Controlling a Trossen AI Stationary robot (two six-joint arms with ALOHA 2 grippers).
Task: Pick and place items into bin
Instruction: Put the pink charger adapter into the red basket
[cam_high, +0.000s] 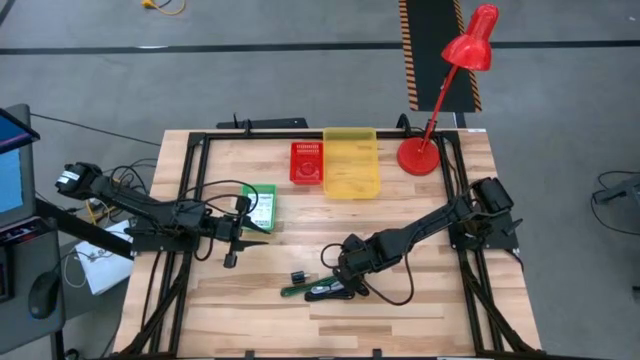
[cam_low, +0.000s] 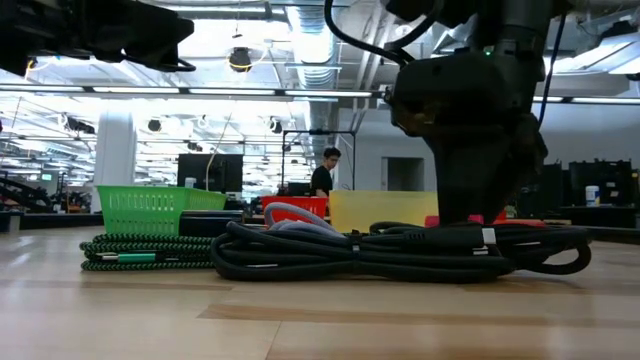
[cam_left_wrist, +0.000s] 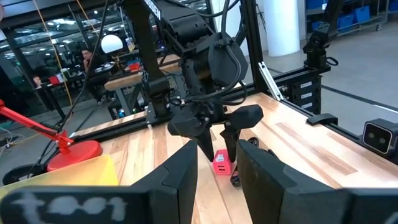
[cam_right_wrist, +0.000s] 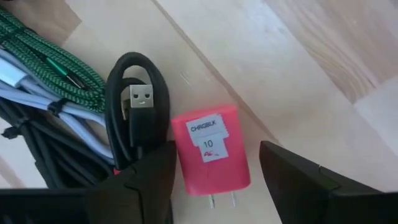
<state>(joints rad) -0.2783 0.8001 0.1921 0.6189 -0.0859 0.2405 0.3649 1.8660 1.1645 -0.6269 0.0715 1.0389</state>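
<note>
I have the right gripper (cam_right_wrist: 214, 180) part-open around the pink charger (cam_right_wrist: 210, 151), beside the black cable (cam_right_wrist: 134, 115) near the table's front. Nothing shows in the yellow bin (cam_high: 351, 161) yet; the left gripper (cam_high: 237, 229) waits part-open by the green basket (cam_high: 261, 207).

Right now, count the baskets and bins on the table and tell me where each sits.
3. In the high view, a yellow bin stands next to the red lamp base, a red basket on its other side, and a green basket nearer the table's left side. None looks hidden.
</note>
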